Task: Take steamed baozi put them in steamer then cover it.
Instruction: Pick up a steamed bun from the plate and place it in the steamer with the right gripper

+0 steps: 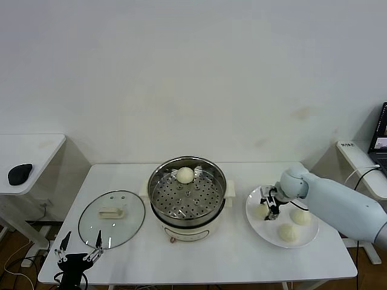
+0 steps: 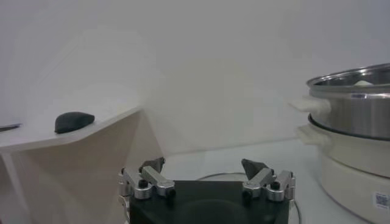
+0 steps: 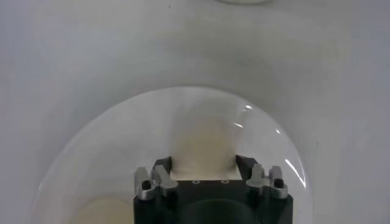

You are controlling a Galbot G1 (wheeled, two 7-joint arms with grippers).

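**Over the plate, jaws closing on a bun**

Between the fingers of the right gripper (image 1: 270, 204) sits one steamed baozi (image 1: 261, 211), not yet clamped; the right wrist view shows its pale dough filling the gap between the pads. Just beyond the gripper, on the same white plate (image 1: 256, 225), lie two more buns, one (image 1: 300, 216) toward the arm's own side and one (image 1: 288, 232) nearer the table's front edge. Further out, to the gripper's left, stands the steamer (image 1: 187, 196), with a single bun (image 1: 185, 175) already resting at the far side of its perforated tray. Beyond that again the cover (image 1: 112, 218) lies flat on the table, handle up. The left gripper (image 1: 79, 251) hangs past the cover at the table's front corner, spread wide and holding nothing.

My worry is the squeeze: soft dough pinched too hard could dent or tear, and too lightly it could slip out on the way across. A low carry could also clip the steamer's rim or side handle.

How deep the fingers reach on the bun is hard to judge, since the gripper body hides the contact from above. The plate's edge is cut off in the right wrist view, and the neighbouring buns barely show there.
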